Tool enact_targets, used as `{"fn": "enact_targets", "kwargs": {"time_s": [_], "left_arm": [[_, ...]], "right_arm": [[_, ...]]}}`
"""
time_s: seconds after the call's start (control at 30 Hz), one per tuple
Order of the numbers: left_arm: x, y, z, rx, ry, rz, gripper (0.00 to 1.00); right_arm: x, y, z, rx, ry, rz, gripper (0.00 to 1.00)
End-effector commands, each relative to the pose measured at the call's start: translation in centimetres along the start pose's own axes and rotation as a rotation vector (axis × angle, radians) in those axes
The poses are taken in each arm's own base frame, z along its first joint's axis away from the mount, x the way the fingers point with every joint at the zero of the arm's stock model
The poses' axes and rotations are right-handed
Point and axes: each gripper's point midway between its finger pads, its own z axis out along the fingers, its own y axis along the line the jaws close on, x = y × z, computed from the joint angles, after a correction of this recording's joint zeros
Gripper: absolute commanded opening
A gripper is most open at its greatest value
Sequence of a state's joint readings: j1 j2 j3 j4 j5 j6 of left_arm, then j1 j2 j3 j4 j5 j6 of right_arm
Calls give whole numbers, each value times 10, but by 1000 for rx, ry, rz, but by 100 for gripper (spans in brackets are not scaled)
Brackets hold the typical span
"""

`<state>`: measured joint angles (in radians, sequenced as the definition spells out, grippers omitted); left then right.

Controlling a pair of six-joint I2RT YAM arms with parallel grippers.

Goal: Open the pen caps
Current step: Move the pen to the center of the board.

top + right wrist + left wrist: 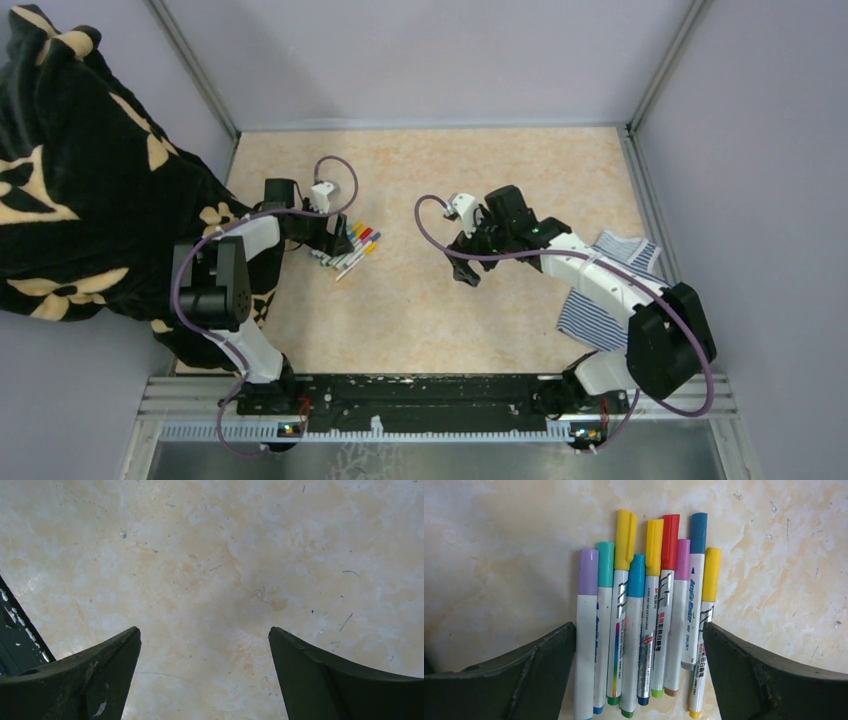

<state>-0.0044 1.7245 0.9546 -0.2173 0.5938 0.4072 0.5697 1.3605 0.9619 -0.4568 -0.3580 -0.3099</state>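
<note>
At the far left of the top view you have a black fleece blanket with cream patterning (70,180) draped over the table's left edge. Just right of it, your left pincer (639,630) stands wide, one dark finger either side of the task's things without closing on them. Between those fingers lies a tight row of nine white-barrelled plastic marker pens (644,645), side by side on the beige marbled table (480,170), left of centre in the top view. The short coloured plastic pen caps (654,545) all point to the upper edge of the left wrist view and are still seated on their barrels: lilac, teal, yellow, cyan, yellow, red, magenta, dark blue, yellow.

Right of centre, your right pincer (205,630) also stands wide and holds nothing; only bare table shows between its fingers. At the far right, a blue-and-white striped cloth (610,290) lies partly under the right arm.
</note>
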Motion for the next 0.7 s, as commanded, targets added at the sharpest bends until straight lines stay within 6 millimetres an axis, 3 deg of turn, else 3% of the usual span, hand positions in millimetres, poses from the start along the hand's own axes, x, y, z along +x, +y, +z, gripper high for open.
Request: {"fn": "enact_targets", "kwargs": {"time_s": [0.0, 0.67], "left_arm": [[1, -10, 4, 64, 7, -19, 99], [8, -41, 11, 182, 27, 36, 99]], "right_arm": [[-9, 1, 4, 8, -23, -12, 99], [-6, 2, 7, 5, -6, -14, 99]]}}
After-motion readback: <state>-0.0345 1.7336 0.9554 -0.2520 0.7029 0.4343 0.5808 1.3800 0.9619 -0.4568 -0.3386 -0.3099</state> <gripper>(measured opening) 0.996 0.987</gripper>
